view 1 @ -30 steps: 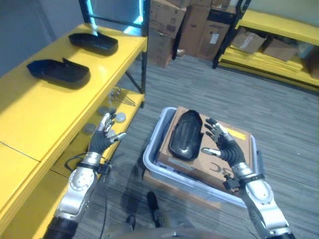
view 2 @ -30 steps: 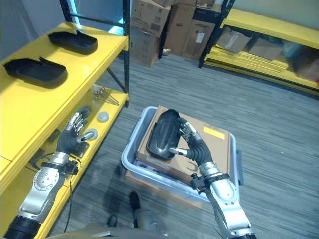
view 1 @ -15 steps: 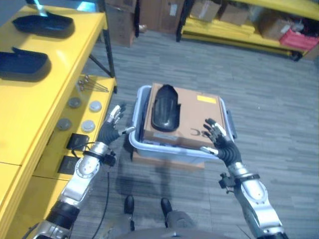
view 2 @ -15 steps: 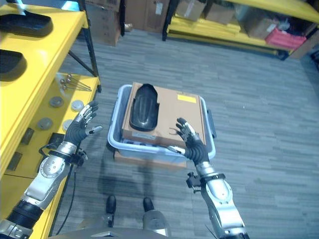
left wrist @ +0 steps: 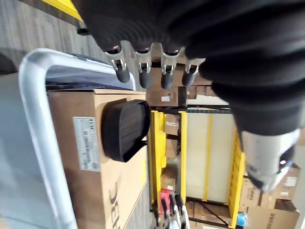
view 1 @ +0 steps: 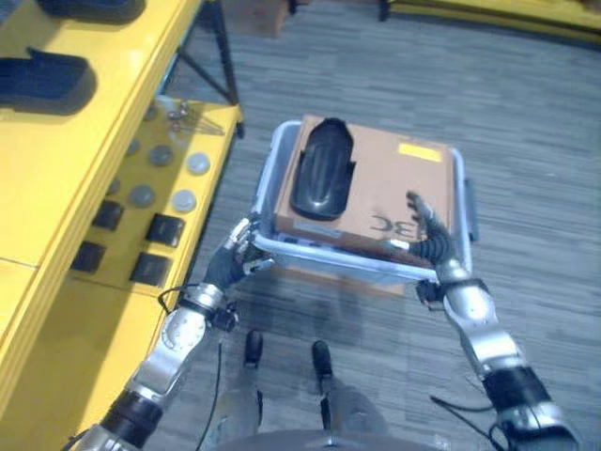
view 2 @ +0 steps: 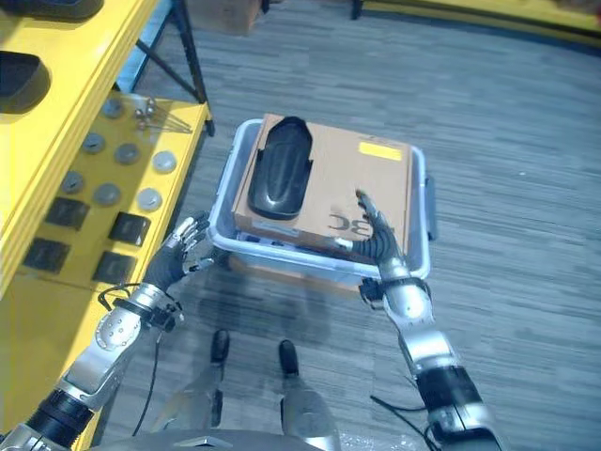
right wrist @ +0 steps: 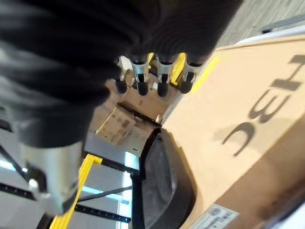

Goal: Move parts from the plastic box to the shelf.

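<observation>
both hands, left hand (view 1: pixel 237 260) and right hand (view 1: pixel 430 242), hang open at the plastic box (view 1: pixel 268 183); we should close the right hand round the black part (view 1: pixel 322 178).

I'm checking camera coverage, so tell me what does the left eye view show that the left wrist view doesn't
The left eye view adds the yellow shelf with a black part on its top level, round parts lower down, and the right hand open over the cardboard box. The left wrist view adds distant yellow racking. Both show the black part on the cardboard, the plastic box and the open left hand.
</observation>
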`<state>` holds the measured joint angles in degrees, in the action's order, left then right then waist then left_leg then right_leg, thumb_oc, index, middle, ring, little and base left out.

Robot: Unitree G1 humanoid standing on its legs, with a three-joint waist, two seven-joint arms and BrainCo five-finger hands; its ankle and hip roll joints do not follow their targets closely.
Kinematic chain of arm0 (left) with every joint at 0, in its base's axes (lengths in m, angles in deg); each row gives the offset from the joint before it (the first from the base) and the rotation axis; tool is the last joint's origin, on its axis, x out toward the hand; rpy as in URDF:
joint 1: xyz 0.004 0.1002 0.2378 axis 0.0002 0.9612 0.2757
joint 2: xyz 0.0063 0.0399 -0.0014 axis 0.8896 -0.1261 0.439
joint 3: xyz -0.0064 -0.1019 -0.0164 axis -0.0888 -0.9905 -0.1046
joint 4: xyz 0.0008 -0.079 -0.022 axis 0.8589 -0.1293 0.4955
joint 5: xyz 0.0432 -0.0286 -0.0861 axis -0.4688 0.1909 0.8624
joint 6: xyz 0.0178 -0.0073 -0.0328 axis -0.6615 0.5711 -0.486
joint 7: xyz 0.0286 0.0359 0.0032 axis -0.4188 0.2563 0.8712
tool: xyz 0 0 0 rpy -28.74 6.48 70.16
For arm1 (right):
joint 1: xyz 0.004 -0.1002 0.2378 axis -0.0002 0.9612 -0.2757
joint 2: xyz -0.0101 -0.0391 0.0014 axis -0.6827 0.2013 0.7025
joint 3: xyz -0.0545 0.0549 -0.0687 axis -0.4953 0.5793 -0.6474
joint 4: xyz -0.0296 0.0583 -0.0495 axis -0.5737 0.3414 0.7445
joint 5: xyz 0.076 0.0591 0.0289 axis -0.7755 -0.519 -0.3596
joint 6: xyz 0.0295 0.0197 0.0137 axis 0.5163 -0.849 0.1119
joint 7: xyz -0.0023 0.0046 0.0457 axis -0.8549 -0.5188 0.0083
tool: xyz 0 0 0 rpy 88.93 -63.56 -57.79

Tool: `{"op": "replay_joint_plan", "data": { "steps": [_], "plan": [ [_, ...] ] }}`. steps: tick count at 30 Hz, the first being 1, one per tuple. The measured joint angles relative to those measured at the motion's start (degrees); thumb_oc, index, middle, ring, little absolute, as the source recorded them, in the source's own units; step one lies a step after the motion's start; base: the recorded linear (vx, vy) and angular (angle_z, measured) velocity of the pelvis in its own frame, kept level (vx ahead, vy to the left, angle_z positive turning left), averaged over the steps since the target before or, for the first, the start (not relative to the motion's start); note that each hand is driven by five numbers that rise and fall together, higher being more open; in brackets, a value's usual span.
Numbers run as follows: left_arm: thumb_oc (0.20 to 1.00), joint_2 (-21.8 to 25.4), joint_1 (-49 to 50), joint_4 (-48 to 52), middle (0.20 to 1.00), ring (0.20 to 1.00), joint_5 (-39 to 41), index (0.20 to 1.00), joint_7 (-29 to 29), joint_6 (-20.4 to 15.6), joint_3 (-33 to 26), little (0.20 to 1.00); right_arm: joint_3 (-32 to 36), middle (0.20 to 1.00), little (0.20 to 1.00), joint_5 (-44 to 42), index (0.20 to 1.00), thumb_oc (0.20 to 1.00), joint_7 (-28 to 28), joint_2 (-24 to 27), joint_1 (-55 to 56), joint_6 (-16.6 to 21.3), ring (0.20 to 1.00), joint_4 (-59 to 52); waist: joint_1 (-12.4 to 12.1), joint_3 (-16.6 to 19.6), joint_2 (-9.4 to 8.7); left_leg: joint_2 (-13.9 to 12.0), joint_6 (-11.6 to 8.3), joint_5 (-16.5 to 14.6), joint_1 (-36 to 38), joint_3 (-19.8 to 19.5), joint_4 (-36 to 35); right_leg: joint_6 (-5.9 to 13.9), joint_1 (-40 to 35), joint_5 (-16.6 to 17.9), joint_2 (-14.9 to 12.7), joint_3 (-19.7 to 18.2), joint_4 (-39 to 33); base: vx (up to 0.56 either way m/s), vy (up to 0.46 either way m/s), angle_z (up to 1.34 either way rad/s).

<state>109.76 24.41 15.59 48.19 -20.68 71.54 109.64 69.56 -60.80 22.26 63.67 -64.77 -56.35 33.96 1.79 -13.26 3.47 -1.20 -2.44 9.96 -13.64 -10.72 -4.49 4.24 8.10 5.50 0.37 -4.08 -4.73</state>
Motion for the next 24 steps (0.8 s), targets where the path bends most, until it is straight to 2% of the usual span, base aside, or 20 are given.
{"op": "replay_joint_plan", "data": {
  "steps": [2,4,5,6,10,17,21,23,24],
  "plan": [
    [1.0,0.0,-1.5,0.0,1.0,1.0,2.4,1.0,-0.3,-0.1,2.1,1.0,-2.1,1.0,1.0,1.5,1.0,1.0,-2.6,0.0,-5.7,-0.6,1.0,4.6,-1.1,-0.3,0.49,0.0,-0.08,0.2,-1.0,-0.4,0.0,-0.02,0.7,0.0,0.1,0.5,0.0,0.0,-0.005,0.18],
    [1.0,0.0,-5.4,0.0,1.0,1.0,5.5,1.0,-1.3,-0.3,6.3,1.0,-5.3,1.0,1.0,1.9,1.0,1.0,-5.7,0.2,-14.8,-1.1,1.0,14.4,-2.2,-1.0,0.62,0.4,-0.34,1.0,-3.2,-1.9,0.0,0.02,2.2,0.0,0.0,1.8,0.0,0.0,0.005,0.28],
    [1.0,0.0,-5.4,0.0,1.0,1.0,5.5,1.0,-1.3,-0.3,6.3,1.0,-5.3,1.0,1.0,1.9,1.0,1.0,-5.7,0.2,-14.8,-1.1,1.0,14.4,-2.2,-1.0,0.62,0.4,-0.34,1.0,-3.2,-1.9,0.0,0.02,2.2,0.0,0.0,1.8,0.0,0.02,0.019,0.33],
    [1.0,0.0,-8.3,0.0,1.0,1.0,6.9,1.0,-2.2,-0.5,8.9,1.0,-5.5,1.0,1.0,1.9,1.0,1.0,-7.6,0.3,-19.5,-1.7,1.0,19.2,-3.3,-2.6,0.42,0.6,-0.36,1.3,-3.5,-2.5,0.0,0.04,2.3,-0.1,-0.3,2.0,0.0,0.03,0.02,0.15],
    [1.0,-0.1,-10.6,-0.1,1.0,1.0,10.1,1.0,-3.2,-0.5,12.8,1.0,-7.1,1.0,1.0,2.5,1.0,1.0,-10.1,0.5,-27.0,-3.0,1.0,27.6,-3.6,-3.8,0.32,1.5,-0.25,1.3,-3.8,-3.1,0.0,0.42,2.3,-0.3,-1.1,2.8,0.0,0.02,0.019,0.13],
    [1.0,-0.1,-14.3,-0.3,1.0,1.0,13.5,1.0,-4.9,-0.4,15.3,1.0,-11.9,1.0,1.0,6.6,1.0,1.0,-14.5,3.8,-36.6,-5.6,1.0,31.0,-3.7,-4.9,-0.91,2.8,-0.01,1.5,-5.6,-3.1,0.0,1.05,3.9,-0.7,-2.4,3.0,0.0,0.01,0.007,0.02],
    [1.0,0.1,-16.9,-0.4,1.0,1.0,13.5,1.0,-4.8,-0.5,17.0,1.0,-15.7,1.0,1.0,9.3,1.0,1.0,-16.3,4.5,-45.3,-6.6,1.0,43.4,-4.2,-4.9,-0.89,2.8,-0.02,1.5,-5.9,-3.1,0.0,1.19,4.2,-0.8,-2.4,3.1,0.0,0.0,0.0,0.0],
    [1.0,0.2,-16.9,-0.4,1.0,1.0,13.5,1.0,-4.8,-0.6,17.2,1.0,-15.6,1.0,1.0,9.2,1.0,1.0,-16.4,4.7,-46.1,-7.3,1.0,44.8,-4.2,-4.9,-0.89,2.8,-0.03,1.5,-6.0,-3.3,0.0,1.26,4.2,-0.9,-2.4,3.1,0.0,0.0,0.011,0.02],
    [1.0,0.6,-17.1,-0.4,1.0,1.0,13.4,1.0,-4.5,-0.6,17.2,1.0,-16.7,1.0,1.0,9.1,1.0,1.0,-16.9,3.7,-48.4,-7.3,1.0,50.4,-4.4,-5.0,-0.83,2.8,-0.03,1.5,-6.3,-3.1,0.0,1.27,4.7,-0.9,-2.4,3.1,0.0,-0.01,0.023,-0.04]
  ]
}}
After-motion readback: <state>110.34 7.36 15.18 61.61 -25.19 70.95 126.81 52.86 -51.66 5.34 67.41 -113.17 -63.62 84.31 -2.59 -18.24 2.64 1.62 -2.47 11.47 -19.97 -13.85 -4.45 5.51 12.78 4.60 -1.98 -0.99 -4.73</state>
